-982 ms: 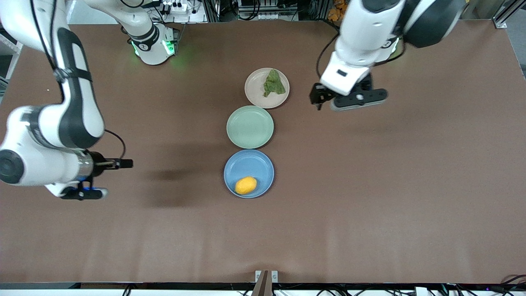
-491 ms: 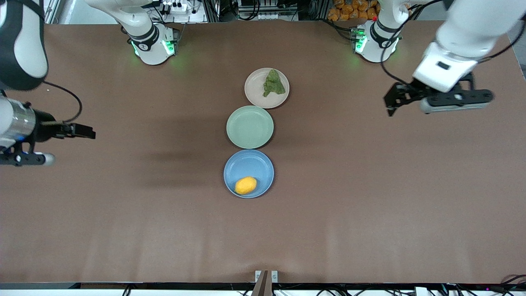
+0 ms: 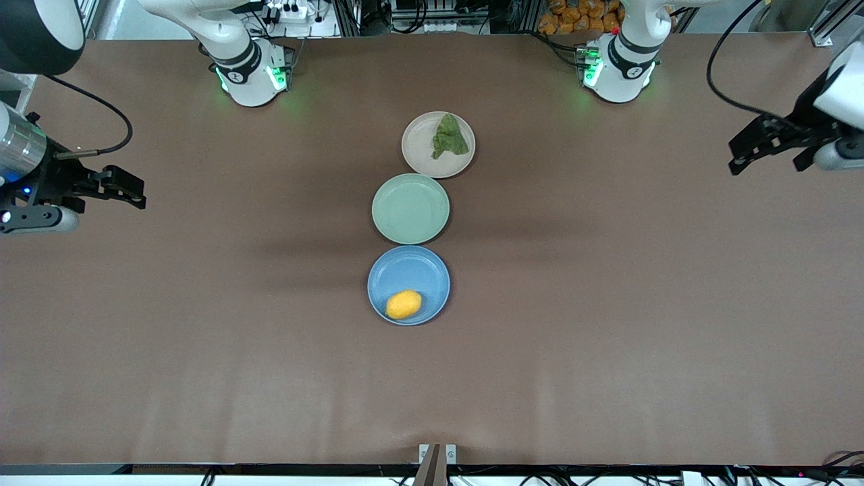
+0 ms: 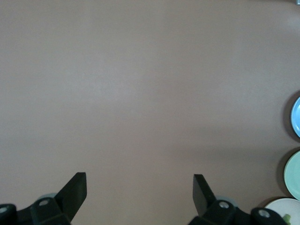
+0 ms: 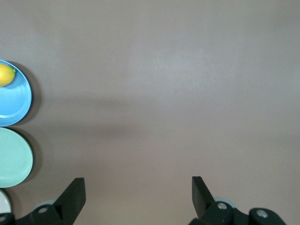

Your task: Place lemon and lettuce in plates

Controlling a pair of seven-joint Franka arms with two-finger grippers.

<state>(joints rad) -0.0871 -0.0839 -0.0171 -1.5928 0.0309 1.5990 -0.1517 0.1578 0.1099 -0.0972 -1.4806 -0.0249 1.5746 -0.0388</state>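
The lemon [image 3: 403,304] lies in the blue plate [image 3: 413,268], the plate nearest the front camera. The lettuce [image 3: 449,138] lies on the beige-pink plate [image 3: 418,146], the plate nearest the robots' bases. My left gripper [image 3: 768,159] is open and empty over bare table at the left arm's end. My right gripper [image 3: 138,192] is open and empty over bare table at the right arm's end. The right wrist view shows its open gripper [image 5: 138,187], the lemon [image 5: 5,75] and the blue plate [image 5: 18,102]. The left wrist view shows its open gripper [image 4: 139,187] over bare table.
An empty pale green plate [image 3: 410,208] sits between the two other plates; it also shows in the right wrist view [image 5: 14,157] and the left wrist view [image 4: 293,174]. The brown table [image 3: 607,304] stretches wide around the row of plates.
Both arms have swung outward from the plates, the left gripper toward the left arm's end, the right gripper toward the right arm's end. Lemon, lettuce and plates have not moved.
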